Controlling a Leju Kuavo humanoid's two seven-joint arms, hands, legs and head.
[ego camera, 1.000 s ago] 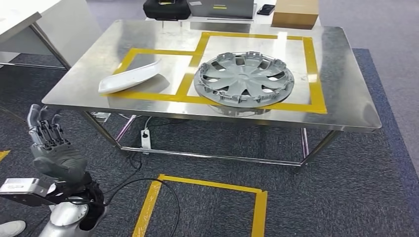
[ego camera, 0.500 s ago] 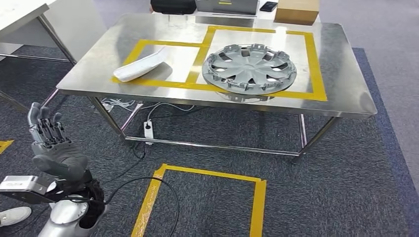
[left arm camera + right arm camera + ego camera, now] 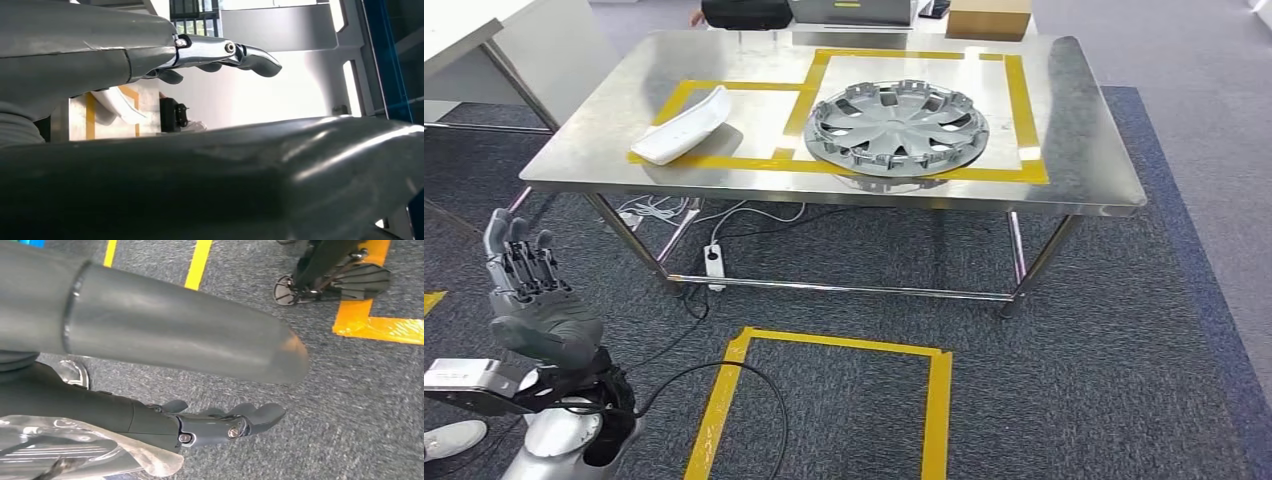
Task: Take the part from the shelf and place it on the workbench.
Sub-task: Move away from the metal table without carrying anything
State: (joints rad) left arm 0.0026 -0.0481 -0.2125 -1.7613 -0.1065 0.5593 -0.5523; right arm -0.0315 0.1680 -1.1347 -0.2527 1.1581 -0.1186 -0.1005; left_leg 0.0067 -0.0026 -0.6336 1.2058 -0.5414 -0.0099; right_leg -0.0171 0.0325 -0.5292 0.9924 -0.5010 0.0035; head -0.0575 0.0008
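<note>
A steel worktop (image 3: 574,160) marked with yellow tape carries two parts. A grey wheel cover (image 3: 899,125) lies flat in the larger taped box. A white curved part (image 3: 681,125) lies at its 9 o'clock, resting across the tape of the smaller box. The left hand (image 3: 529,290) hovers low at 7 o'clock over dark carpet, fingers upright, spread and holding nothing. The right hand (image 3: 210,427) hangs over the carpet, fingers loosely extended; something clear and glossy beside the wrist is hard to identify.

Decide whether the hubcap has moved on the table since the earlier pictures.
No. The hubcap overlaps the same corner of its yellow tape square; the whole view shifted, so the camera moved.
</note>
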